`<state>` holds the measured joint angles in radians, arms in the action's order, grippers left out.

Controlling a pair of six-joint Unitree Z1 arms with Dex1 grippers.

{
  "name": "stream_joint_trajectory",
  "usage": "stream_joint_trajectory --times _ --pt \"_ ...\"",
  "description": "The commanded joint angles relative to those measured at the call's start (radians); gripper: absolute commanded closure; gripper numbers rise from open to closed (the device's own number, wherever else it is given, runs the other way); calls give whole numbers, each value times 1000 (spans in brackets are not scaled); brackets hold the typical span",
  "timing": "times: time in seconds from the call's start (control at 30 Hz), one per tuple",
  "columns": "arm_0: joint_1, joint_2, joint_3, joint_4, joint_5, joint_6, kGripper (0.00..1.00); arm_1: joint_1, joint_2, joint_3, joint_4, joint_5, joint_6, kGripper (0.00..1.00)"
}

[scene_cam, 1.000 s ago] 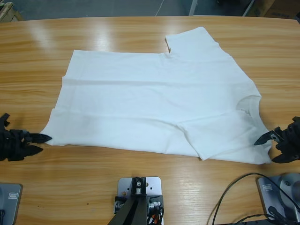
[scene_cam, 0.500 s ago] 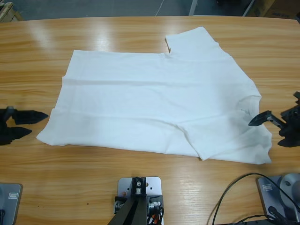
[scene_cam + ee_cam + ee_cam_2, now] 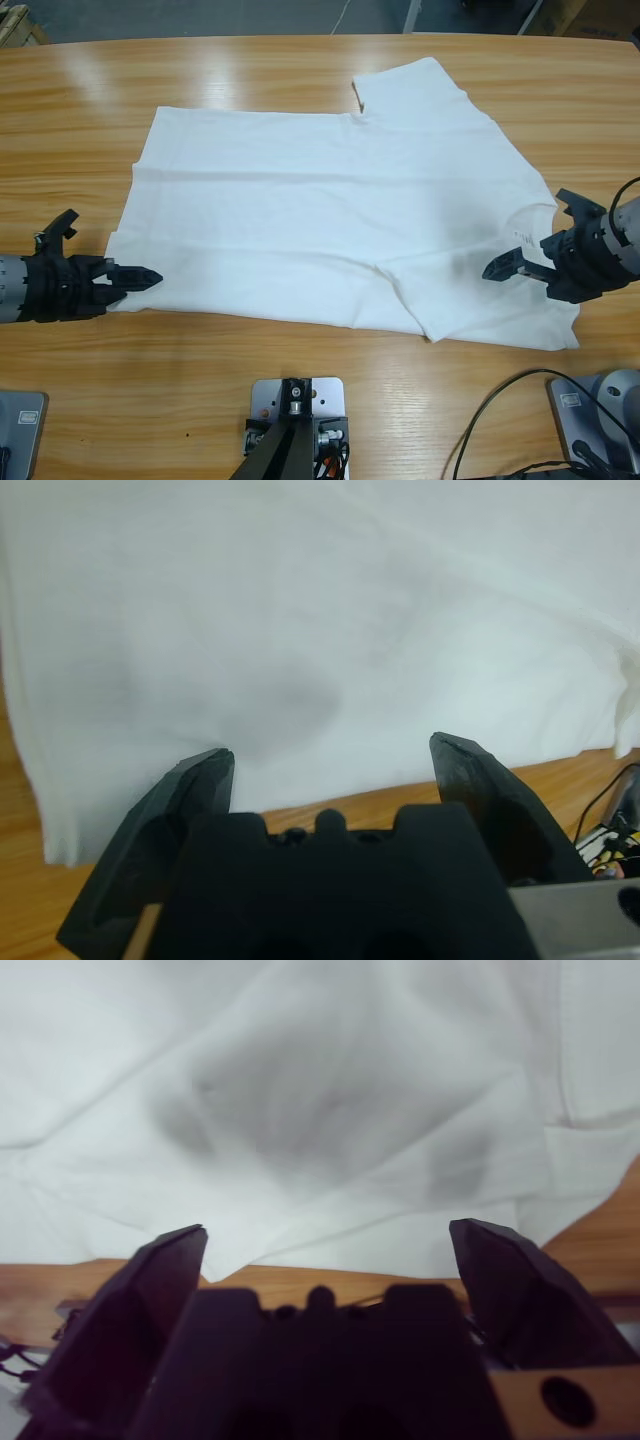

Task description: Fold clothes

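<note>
Chest lettering (image 3: 521, 237) too small

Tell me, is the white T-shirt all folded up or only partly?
Only partly. The T-shirt lies flat with its near side folded over: one sleeve sticks out at the far side, none at the near edge.

At the high view's left edge, the left gripper (image 3: 148, 275) is showing matte black pointed jaws on a silver-grey forearm; at the right edge, the right gripper (image 3: 497, 268) is looking identical, trailing a black cable.

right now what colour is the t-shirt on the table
Plain white T-shirt, seen best in the high view.
</note>
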<state>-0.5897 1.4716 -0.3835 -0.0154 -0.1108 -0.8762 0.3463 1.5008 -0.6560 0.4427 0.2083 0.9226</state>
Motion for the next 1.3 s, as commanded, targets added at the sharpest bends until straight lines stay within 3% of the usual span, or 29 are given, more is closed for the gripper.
stream_joint_trajectory --times 0.03,0.2,0.37,0.43,0.67,0.87,1.3 --pt "-16 -26 27 -1 43 11 253 26 70 24 -15 -3 -55 4" --pt "-23 -69 48 52 54 -25 257 26 83 24 -32 0 -57 4" --pt "-56 -80 22 141 91 -62 268 26 13 24 -25 -66 -56 4" --pt "-77 -80 -1 180 123 -71 312 26 -8 24 -16 -87 -60 4" --pt "-189 -99 -155 387 277 -63 289 83 -26 -13 44 -168 -143 4" --pt "-220 -35 -267 477 353 8 285 168 14 -75 104 -245 -179 4" --pt "-220 180 -354 505 359 75 280 172 100 -91 107 -244 -192 4"
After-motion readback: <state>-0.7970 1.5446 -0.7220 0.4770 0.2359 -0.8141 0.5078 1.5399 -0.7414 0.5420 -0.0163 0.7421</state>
